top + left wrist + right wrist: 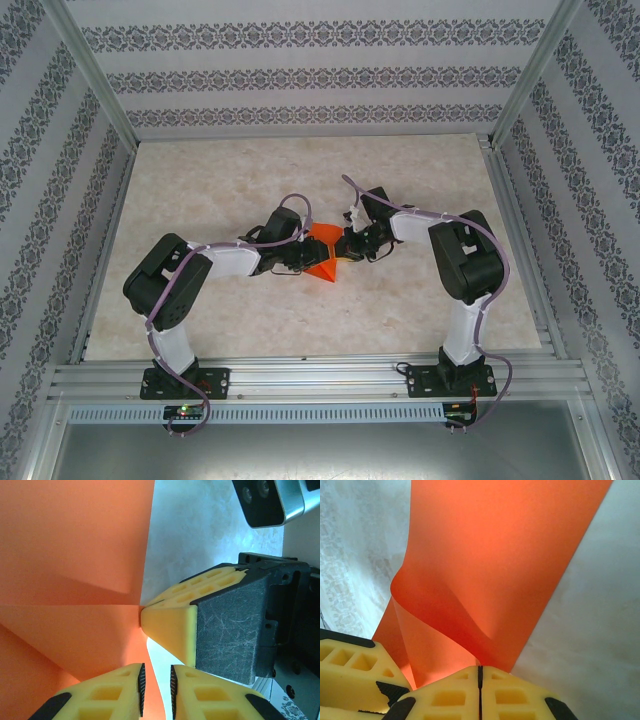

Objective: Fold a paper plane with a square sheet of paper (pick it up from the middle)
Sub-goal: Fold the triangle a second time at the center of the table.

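The right tool (480,670) is closed tight. Its two yellow fingers press together on the edge of the square sheet of paper (495,555), which rises away from the fingertips and curls into a soft, uncreased bend just ahead of them.

The left tool (157,680) straddles the same edge just beside that pinch. Its jaws stand a narrow gap apart, with the paper's edge lying in the gap and not visibly clamped.

From above, both arms reach inward to the middle of the pale marbled surface (200,200). The orange-red sheet sits between the two tools, partly lifted and bent.

Neither arm is clearly nearer. The next fold likely depends on the left tool closing beside the right.
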